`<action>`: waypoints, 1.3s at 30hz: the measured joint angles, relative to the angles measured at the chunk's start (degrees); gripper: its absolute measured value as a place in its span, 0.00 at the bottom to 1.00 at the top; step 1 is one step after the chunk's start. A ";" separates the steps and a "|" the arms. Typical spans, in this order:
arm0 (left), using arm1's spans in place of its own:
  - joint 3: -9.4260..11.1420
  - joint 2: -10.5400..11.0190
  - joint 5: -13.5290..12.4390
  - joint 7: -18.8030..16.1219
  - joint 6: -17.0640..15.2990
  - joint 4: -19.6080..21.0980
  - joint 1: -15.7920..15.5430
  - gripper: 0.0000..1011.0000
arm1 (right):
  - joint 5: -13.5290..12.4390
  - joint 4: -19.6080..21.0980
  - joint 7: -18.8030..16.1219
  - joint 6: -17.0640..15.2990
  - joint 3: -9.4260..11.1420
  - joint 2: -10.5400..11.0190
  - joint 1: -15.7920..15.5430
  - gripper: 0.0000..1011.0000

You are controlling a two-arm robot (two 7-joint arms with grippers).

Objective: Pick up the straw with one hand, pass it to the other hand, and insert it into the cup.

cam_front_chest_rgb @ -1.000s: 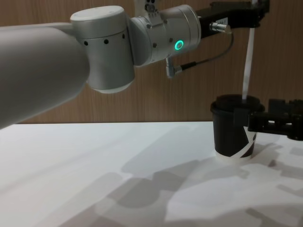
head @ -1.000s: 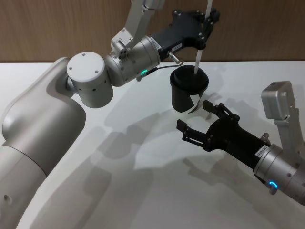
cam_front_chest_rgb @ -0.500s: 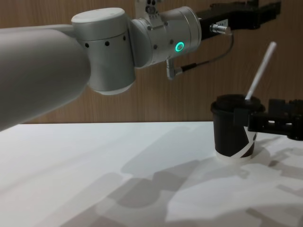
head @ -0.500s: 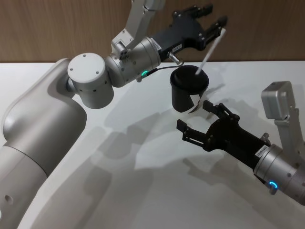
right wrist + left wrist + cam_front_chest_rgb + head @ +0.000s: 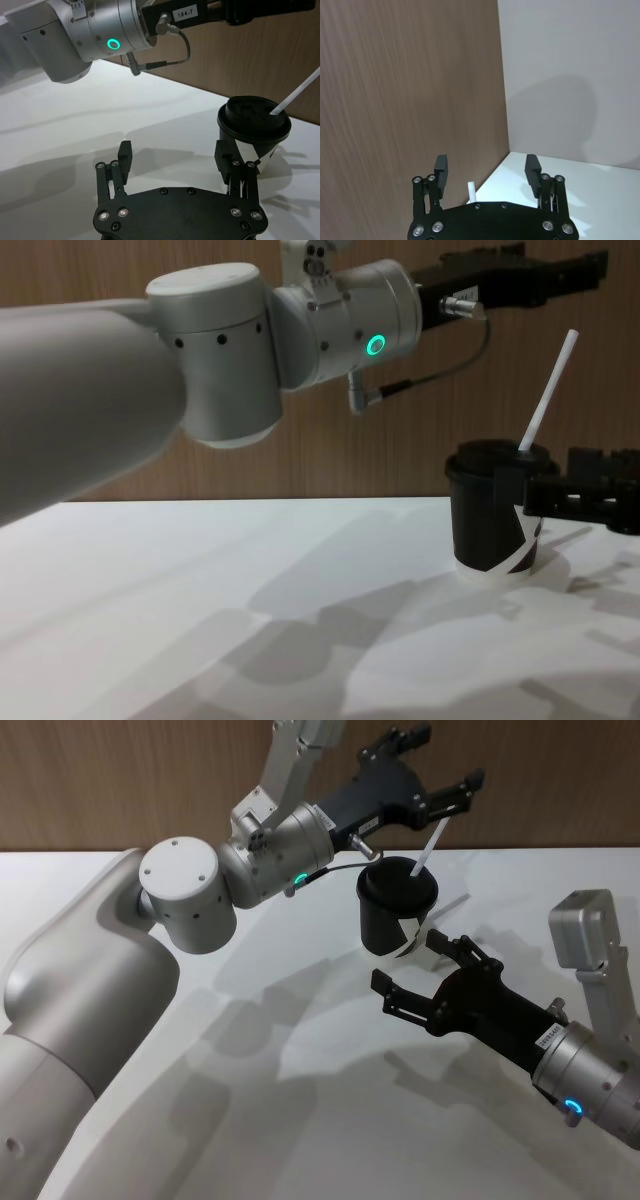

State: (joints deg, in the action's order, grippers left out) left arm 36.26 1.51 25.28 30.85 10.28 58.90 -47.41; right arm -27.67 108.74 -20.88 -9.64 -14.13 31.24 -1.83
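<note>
Two tools: both stood with fingers spread, neither holding anything.
Left tool (image 5: 428, 770): hung released above the cup, near the worktop's far edge, against the wood wall; its spread fingers (image 5: 441, 166) were apart from the straw, which showed below them.
Cup (image 5: 394, 915): stood upright on the white worktop (image 5: 300, 1120), toward the far edge, lid on.
Straw (image 5: 425, 853): sat with its lower end in the cup's lid, leaning toward the right edge, its top free in the air.
Right tool (image 5: 415, 982): hovered low over the worktop just nearer than the cup, released, fingers pointing toward it, not touching.
</note>
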 joint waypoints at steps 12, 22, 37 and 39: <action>-1.08 3.12 -1.06 -3.94 -2.79 6.64 4.93 0.99 | 1.08 1.36 2.86 -0.23 -0.15 -0.95 -0.10 0.99; -1.90 5.22 -3.44 -8.51 -4.41 11.77 8.38 0.99 | 2.29 2.14 4.46 -0.35 0.28 -1.12 -1.33 0.99; -1.90 7.10 -7.78 -13.81 -6.18 17.53 12.33 0.99 | 4.44 2.02 5.91 0.72 1.68 -1.17 -2.20 0.99; -1.91 7.22 -8.07 -14.16 -6.43 17.94 12.62 0.99 | 4.76 1.88 6.03 0.93 1.75 -1.27 -2.01 0.99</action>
State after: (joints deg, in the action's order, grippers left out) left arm 34.35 8.73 17.21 16.68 3.85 76.85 -34.79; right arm -22.91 110.62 -14.85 -8.71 -12.38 29.97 -3.84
